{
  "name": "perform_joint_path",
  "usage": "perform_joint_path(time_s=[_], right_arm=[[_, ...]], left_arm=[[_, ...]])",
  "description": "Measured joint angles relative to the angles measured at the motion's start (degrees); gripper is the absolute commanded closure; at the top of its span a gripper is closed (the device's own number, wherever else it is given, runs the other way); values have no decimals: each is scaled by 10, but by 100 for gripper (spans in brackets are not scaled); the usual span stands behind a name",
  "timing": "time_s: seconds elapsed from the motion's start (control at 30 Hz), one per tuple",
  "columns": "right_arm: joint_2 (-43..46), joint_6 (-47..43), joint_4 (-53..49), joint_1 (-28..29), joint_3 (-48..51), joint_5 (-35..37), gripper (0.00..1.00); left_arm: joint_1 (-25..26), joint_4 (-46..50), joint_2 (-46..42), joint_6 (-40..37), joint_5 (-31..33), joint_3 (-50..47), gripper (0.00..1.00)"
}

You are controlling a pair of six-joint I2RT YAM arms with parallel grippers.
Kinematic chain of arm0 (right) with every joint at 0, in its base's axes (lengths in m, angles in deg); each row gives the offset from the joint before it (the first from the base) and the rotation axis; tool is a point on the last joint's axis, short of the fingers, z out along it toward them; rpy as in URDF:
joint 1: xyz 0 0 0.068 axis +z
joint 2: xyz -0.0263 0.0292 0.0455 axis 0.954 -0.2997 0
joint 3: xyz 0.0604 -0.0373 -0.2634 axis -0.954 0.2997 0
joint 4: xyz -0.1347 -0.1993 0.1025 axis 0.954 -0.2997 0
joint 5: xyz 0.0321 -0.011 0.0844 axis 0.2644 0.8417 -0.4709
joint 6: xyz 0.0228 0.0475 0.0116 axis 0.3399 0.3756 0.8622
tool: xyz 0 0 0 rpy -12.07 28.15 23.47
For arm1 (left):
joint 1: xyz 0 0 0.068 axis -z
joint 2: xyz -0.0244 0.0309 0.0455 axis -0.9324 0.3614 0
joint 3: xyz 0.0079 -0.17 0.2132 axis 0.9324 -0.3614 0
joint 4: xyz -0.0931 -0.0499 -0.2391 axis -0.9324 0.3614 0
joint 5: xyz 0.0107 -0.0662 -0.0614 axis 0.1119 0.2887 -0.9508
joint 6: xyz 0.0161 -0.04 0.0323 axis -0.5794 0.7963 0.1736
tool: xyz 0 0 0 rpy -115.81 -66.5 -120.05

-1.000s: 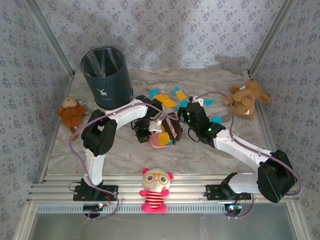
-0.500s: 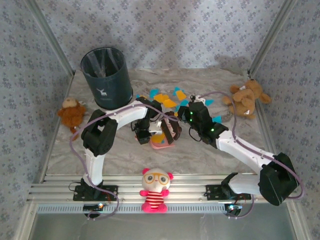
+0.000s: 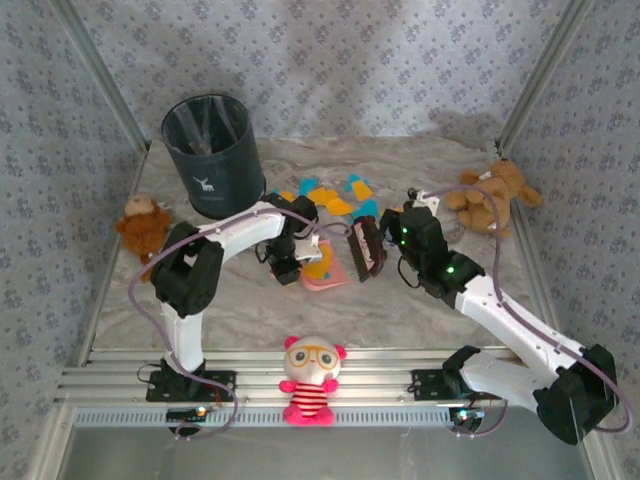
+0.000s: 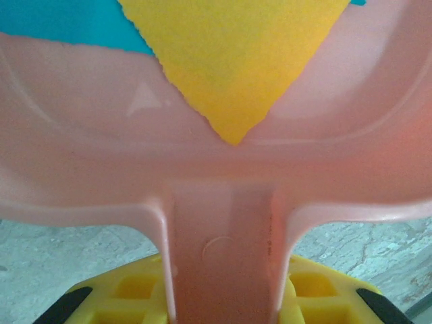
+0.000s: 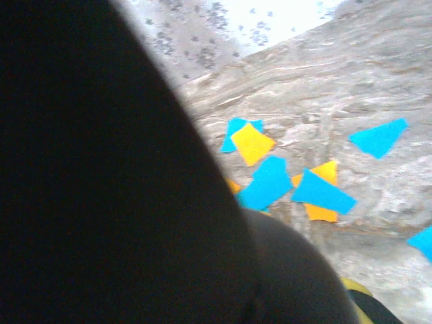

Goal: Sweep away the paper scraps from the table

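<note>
Resting on the table (image 3: 250, 300) near its middle, the dustpan (image 3: 325, 272) is held by its handle in the clenched jaws of the left gripper (image 3: 298, 264). An orange scrap (image 4: 229, 61) and a teal scrap (image 4: 61, 20) are seen inside the pan, just beyond those jaws. The brush (image 3: 365, 248) is grasped by the right gripper (image 3: 384, 240), whose jaws are closed on it, just right of the pan. Most scraps (image 3: 335, 195) are scattered on the table on the far side of both grippers, the nearest ones lying just beyond the brush.
</note>
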Motion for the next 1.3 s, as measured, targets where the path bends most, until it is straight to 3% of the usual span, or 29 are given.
perform_joint_path(time_s=[0.47, 0.8, 1.3], right_arm=[[37, -10, -56, -70, 8, -4, 100], [26, -10, -54, -73, 11, -18, 100], [23, -12, -50, -73, 11, -27, 100]], left_arm=[[-23, -46, -125, 70, -58, -9, 100], [-53, -66, -170, 130, -78, 26, 100], [-119, -76, -181, 265, -166, 159, 100]])
